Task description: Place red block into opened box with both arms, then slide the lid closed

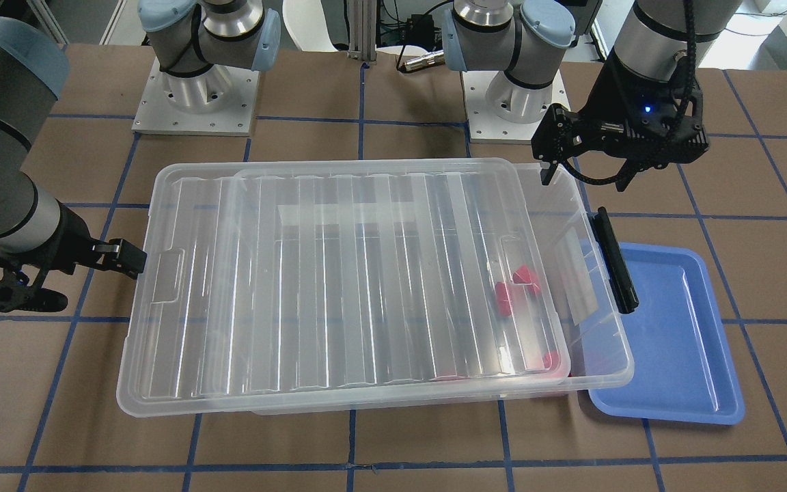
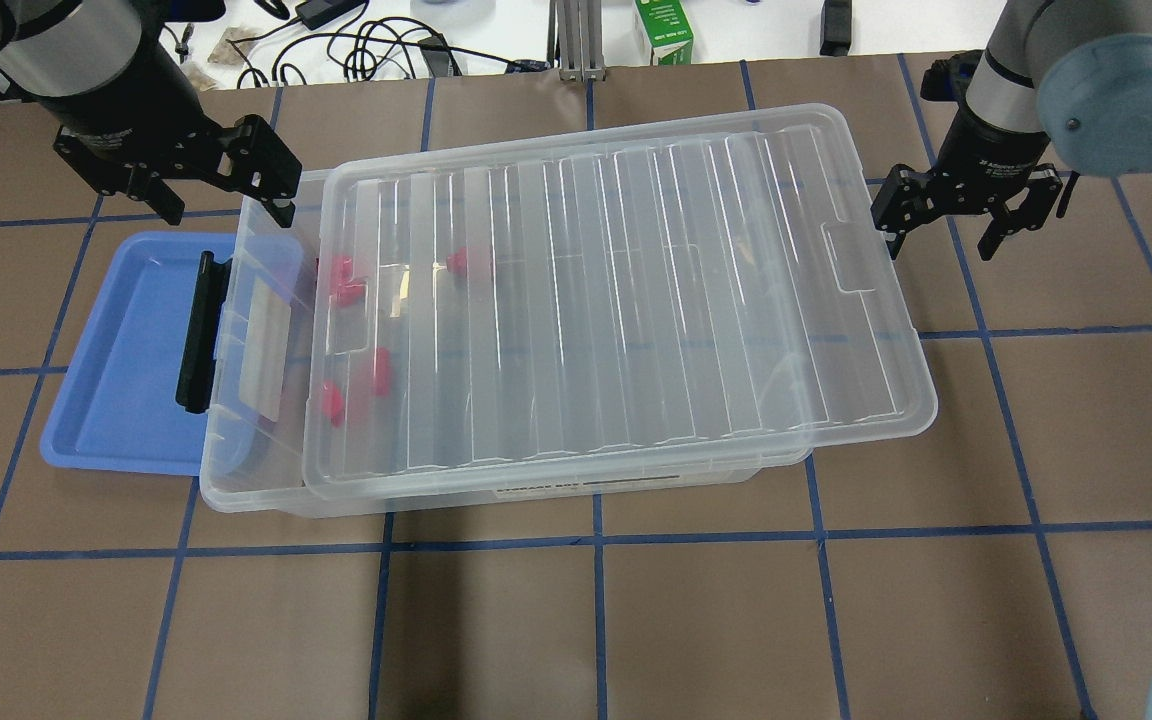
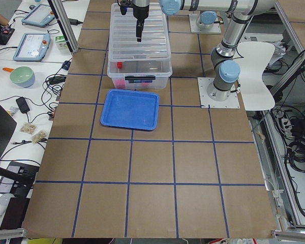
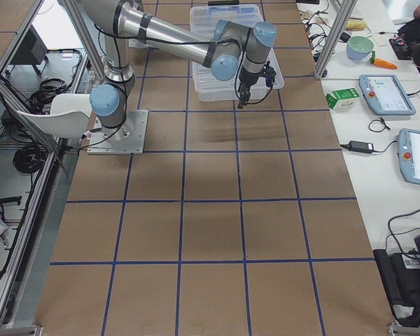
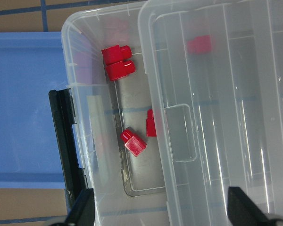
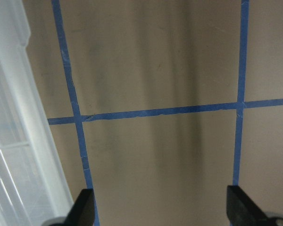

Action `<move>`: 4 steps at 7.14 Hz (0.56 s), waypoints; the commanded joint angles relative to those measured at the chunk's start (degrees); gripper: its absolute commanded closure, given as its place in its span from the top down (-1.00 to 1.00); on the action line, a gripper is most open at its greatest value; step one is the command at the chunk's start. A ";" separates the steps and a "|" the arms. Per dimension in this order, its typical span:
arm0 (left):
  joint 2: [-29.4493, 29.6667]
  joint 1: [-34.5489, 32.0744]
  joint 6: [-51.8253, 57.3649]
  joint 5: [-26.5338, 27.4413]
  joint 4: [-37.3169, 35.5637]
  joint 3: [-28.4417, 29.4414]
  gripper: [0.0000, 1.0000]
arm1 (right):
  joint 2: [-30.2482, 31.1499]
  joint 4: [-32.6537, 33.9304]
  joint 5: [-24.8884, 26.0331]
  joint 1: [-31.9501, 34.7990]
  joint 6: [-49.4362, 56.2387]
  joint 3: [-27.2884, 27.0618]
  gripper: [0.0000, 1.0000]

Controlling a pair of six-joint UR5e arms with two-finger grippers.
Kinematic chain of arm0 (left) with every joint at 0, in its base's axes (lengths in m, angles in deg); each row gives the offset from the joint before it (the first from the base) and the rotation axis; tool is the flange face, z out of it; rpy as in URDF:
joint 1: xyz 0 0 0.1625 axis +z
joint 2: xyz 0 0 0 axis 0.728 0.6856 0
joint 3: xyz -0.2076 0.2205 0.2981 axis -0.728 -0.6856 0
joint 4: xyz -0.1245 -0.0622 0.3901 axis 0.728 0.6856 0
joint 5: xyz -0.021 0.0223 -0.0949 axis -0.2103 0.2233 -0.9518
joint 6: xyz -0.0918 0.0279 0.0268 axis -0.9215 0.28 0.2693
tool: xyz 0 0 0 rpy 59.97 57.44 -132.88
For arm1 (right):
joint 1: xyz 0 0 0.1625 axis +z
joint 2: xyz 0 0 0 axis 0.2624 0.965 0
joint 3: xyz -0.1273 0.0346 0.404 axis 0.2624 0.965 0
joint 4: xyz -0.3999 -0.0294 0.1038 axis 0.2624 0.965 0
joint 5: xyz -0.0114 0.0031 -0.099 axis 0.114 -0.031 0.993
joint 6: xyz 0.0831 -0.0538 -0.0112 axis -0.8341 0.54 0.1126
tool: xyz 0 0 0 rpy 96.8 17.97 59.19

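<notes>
The clear box (image 2: 236,480) lies across the table with its black bar (image 2: 198,330) at the left end. The ribbed lid (image 2: 616,300) rests on top, shifted right, so a strip at the black-bar end stays uncovered. Several red blocks (image 5: 120,70) lie on the box floor there, some in the open strip and some under the lid edge (image 2: 456,262). My left gripper (image 2: 226,205) hovers open and empty above the box's far left corner. Just off the lid's right end, my right gripper (image 2: 941,240) is open and empty over bare table.
A blue tray (image 2: 126,360) sits beside the box's black-bar end, partly under the rim, with nothing in it. Brown table with blue tape lines stretches toward the front. Cables and a green carton (image 2: 664,30) lie beyond the far edge.
</notes>
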 commanded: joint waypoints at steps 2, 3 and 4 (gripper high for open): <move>-0.03 0.00 0.00 0.00 0.00 -0.21 1.00 | -0.26 0.03 -1.93 2.65 -4.16 0.18 1.00; 0.06 0.00 0.09 0.00 0.00 -0.21 1.00 | -0.26 0.03 -1.93 3.00 -4.69 0.09 1.00; 0.06 0.00 0.00 -0.09 0.00 -0.21 1.00 | -0.26 0.03 -2.02 3.36 -6.00 0.09 1.00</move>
